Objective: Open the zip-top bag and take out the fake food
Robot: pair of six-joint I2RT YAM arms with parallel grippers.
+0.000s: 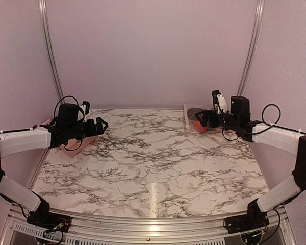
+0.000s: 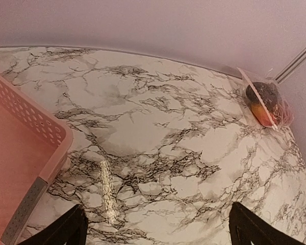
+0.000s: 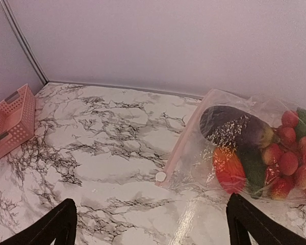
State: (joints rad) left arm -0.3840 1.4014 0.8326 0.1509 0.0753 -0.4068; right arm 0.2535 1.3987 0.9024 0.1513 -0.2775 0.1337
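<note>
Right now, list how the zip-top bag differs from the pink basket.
The zip-top bag is clear film; the pink basket is opaque, perforated plastic. The bag holds the fake food and lies far right; the basket sits far left. Both rest on the table, ungripped.

Left gripper (image 1: 100, 124) and right gripper (image 1: 203, 119) face each other, jaws wide apart

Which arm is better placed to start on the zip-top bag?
Right. The right gripper, open, hovers beside the zip-top bag; the left gripper is by the pink basket across the table.
</note>
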